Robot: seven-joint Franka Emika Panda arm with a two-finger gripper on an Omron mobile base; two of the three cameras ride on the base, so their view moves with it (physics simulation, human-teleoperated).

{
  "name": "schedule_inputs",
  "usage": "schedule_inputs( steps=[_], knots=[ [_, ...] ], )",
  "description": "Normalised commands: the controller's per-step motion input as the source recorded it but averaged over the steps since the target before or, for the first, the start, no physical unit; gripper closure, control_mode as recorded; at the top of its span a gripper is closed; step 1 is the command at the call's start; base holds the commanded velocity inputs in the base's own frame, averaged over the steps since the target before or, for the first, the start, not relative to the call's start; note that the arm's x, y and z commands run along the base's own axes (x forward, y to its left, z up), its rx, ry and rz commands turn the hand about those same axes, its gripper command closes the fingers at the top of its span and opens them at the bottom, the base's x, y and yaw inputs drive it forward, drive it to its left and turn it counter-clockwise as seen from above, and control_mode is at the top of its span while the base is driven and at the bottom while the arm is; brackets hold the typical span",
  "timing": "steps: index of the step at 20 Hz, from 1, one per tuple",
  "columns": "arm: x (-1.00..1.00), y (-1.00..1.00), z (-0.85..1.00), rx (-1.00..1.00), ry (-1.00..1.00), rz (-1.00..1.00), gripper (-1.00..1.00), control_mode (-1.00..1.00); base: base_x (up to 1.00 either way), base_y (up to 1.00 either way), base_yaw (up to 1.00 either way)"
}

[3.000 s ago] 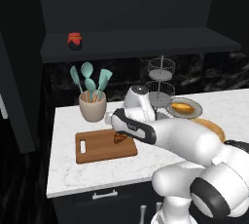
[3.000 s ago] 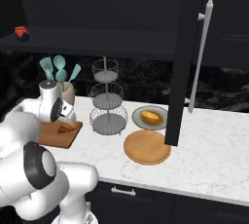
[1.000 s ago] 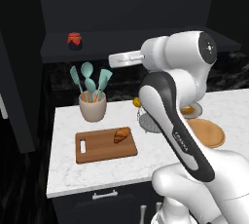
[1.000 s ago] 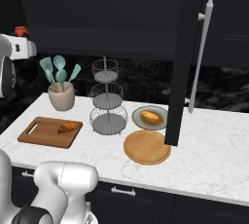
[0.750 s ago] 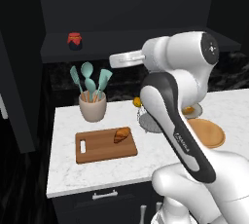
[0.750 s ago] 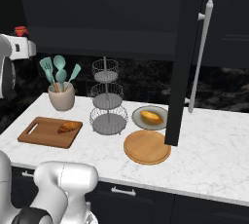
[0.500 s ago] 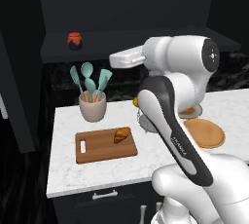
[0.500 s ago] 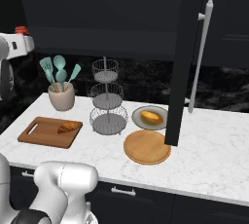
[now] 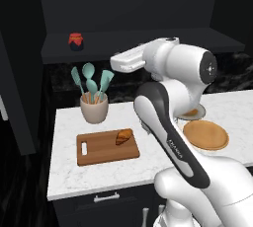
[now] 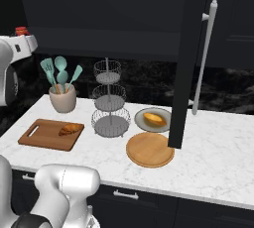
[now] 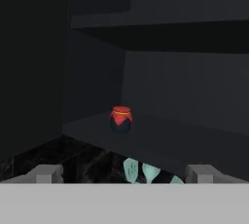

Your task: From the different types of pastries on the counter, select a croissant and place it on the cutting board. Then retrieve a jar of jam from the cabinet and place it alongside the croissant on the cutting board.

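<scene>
A: Left base view, items. Croissant lying on the cutting board, toward its right end; first half of the task looks done. Jar of jam upright on the cabinet shelf, above the beige utensil cup. Gripper raised to shelf height, aimed left at the jar, well apart from it. Presumably lifted there to reach in level over the shelf.

B: Right base view adds?

A: The paler pastry on a grey plate, the round wooden plate and the wire tier stand on the counter, all half hidden behind the arm in the other view. Jar mostly blocked by the hand.

B: Hand view?

A: Jar dead ahead on the shelf, between the two fingertips. Jaws spread wide, nothing between them. Utensil tops just below.
</scene>
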Motion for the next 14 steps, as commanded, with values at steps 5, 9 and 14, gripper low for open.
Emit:
schedule_inputs(
  steps=[5,9,14],
  knots=[
    [0.24,0.03,0.13,0.00,0.03,0.00,-1.00,-1.00,0.00,0.00,0.00],
    [0.34,0.00,0.21,0.00,0.11,-0.01,-1.00,-1.00,0.00,0.00,0.00],
    [0.21,0.03,0.03,0.00,0.04,0.00,-1.00,-1.00,0.00,0.00,0.00]
  ],
)
